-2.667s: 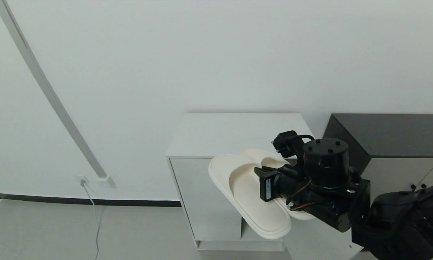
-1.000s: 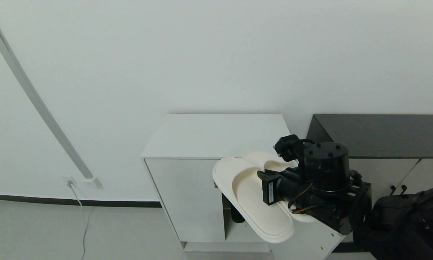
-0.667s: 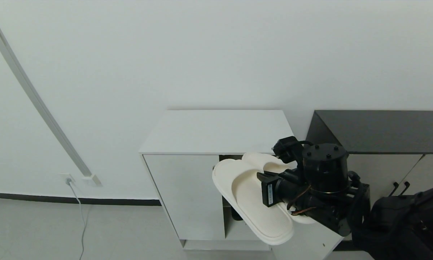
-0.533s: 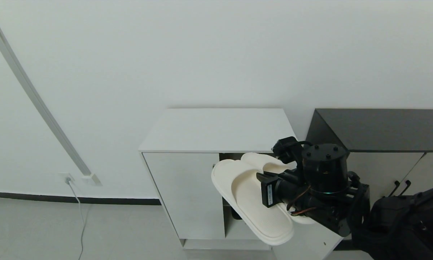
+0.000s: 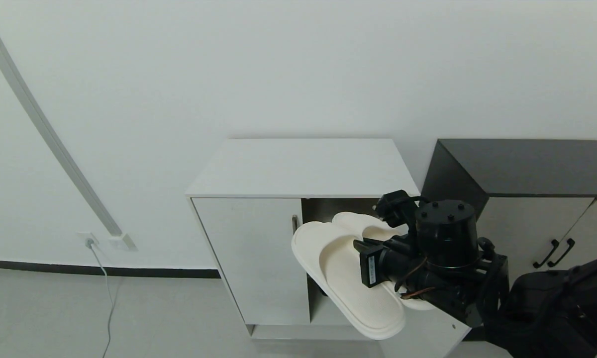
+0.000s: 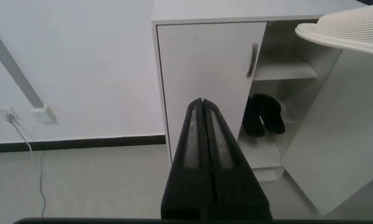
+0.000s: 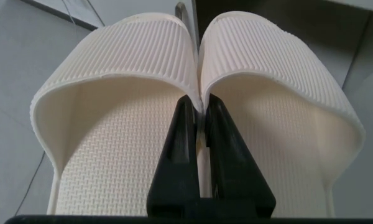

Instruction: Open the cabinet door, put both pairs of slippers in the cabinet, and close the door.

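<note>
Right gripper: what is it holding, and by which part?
The right gripper holds the pair of white slippers, pinching their adjoining inner strap edges together.

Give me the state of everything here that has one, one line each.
white cabinet right door, open, swung out toward the robot.
white cabinet left door, shut.
white slippers, pinched together, held in the air before the open side.
right gripper, shut on the white slippers.
left gripper, shut, empty.
black slippers, lying inside the white cabinet.
dark cabinet doors, shut.
</note>
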